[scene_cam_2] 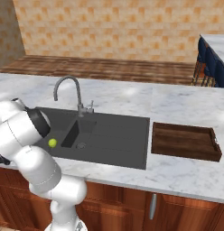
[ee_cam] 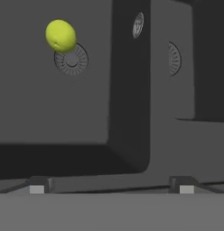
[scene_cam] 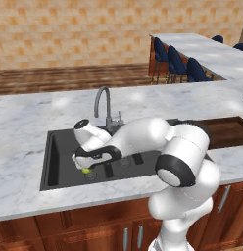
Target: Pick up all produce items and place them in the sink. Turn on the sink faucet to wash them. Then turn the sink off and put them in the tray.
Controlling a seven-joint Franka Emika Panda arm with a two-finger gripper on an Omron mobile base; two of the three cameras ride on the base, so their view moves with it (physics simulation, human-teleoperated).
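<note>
So the lime [ee_cam: 60, 35] sits loose in the sink [ee_cam: 50, 113] ahead of the gripper [ee_cam: 111, 186], jaws wide apart, holding nothing. Next I'd guess: the faucet [scene_cam: 104, 103] handle, up behind it.

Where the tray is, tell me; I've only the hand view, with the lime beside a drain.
Observer: The tray lies on the counter, right of the sink and apart from it.
Operator: Now report the faucet.
Observer: The faucet stands behind the basins, with its spout curving over the larger one, where your lime is.
Operator: Confirm whether it's running.
Observer: No stream shows under the spout in either base view.
</note>
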